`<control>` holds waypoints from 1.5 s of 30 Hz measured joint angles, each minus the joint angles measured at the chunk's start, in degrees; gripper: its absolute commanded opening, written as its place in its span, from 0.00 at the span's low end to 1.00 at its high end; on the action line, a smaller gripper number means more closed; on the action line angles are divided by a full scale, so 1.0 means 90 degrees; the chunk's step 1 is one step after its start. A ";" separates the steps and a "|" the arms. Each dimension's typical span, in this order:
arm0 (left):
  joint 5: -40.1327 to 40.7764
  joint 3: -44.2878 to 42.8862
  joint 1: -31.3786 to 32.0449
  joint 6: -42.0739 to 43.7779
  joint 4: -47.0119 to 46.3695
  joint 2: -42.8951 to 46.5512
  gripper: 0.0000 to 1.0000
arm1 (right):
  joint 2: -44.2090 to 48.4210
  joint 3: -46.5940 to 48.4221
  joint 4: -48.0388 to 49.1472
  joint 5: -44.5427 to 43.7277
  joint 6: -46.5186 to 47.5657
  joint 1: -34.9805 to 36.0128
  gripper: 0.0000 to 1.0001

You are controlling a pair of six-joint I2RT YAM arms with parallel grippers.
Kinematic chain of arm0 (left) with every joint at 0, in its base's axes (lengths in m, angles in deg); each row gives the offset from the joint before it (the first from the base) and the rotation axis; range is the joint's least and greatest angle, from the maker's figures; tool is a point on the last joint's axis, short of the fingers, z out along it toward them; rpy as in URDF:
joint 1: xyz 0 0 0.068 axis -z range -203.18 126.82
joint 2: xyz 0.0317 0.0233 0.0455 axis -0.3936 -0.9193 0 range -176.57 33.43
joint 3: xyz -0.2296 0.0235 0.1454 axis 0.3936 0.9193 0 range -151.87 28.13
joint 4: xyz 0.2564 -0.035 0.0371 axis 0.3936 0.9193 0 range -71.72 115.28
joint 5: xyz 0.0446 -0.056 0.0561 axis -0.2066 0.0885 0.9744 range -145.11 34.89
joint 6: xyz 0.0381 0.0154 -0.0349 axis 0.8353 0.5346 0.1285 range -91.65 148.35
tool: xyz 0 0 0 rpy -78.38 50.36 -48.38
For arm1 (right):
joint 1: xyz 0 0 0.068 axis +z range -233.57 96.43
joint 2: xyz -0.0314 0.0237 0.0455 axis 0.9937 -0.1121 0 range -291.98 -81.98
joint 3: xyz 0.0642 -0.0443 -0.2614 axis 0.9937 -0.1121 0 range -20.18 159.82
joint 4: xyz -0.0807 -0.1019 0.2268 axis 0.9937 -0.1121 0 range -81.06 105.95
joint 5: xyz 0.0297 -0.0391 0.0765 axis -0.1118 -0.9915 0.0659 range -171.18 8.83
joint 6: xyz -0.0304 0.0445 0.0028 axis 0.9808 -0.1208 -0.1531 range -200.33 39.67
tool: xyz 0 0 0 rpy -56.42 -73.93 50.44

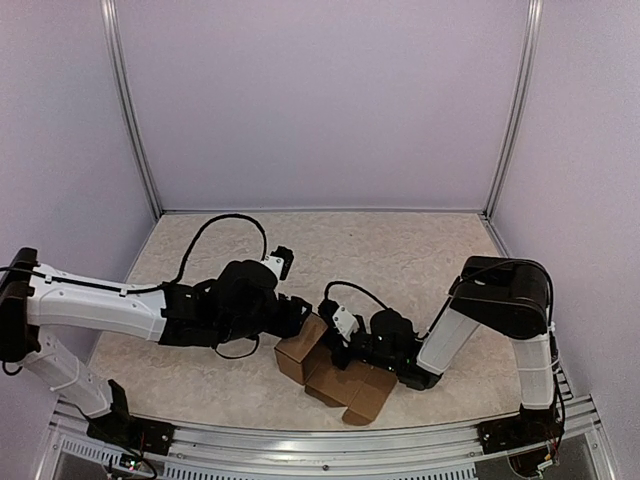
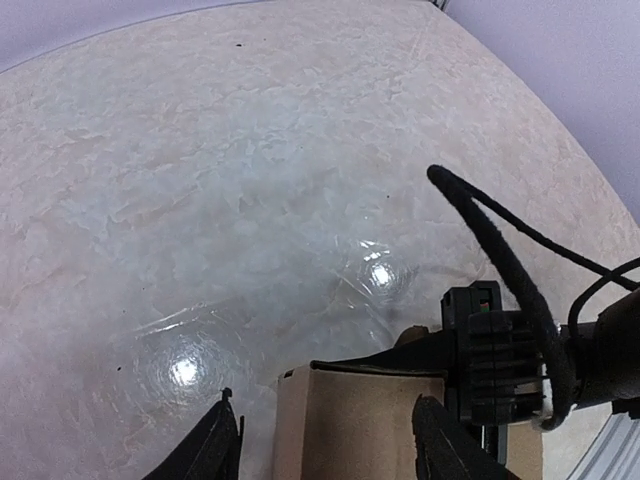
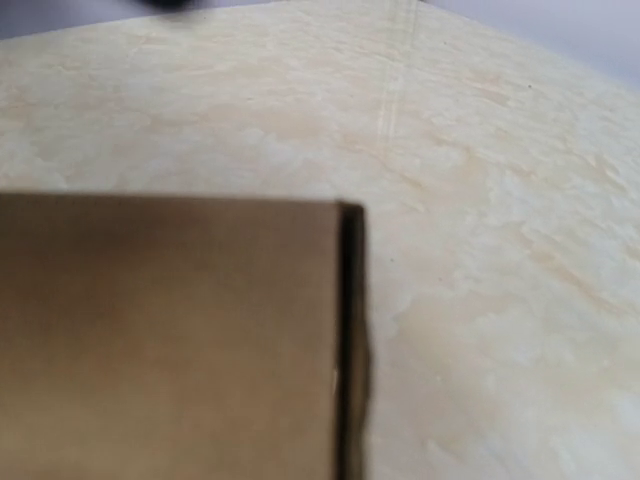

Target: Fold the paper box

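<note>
The paper box (image 1: 340, 380) is brown cardboard, partly folded, near the table's front edge between both arms. One wall stands upright on its left and flaps spread to the right. My left gripper (image 1: 305, 322) is open, and in the left wrist view that gripper (image 2: 328, 445) has its fingers on either side of the upright wall (image 2: 350, 420) without touching it. My right gripper (image 1: 337, 352) is shut on the box's top edge, its black finger (image 2: 400, 358) lying along that edge. In the right wrist view the cardboard (image 3: 170, 330) fills the left half, blurred and very close.
A marbled beige table (image 1: 400, 250) stretches behind the box. A black cable (image 2: 500, 250) loops over the right arm's wrist. A metal rail (image 1: 300, 440) runs along the front edge, and lilac walls with upright posts (image 1: 135, 120) enclose the back and sides.
</note>
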 measured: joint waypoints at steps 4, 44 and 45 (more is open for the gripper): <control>-0.0017 0.0488 -0.0248 -0.0189 -0.0255 0.0721 0.49 | 0.0017 0.0000 -0.0002 0.0005 0.0046 0.0039 0.00; -0.3262 0.1700 -0.1518 -0.1622 -0.3385 -0.1311 0.24 | 0.0423 0.0143 -0.0991 -0.0299 -0.0333 0.0180 0.00; -0.3259 0.1695 -0.1518 -0.1620 -0.3385 -0.1321 0.24 | 0.0432 0.0160 -0.1052 -0.0330 -0.0367 0.0187 0.00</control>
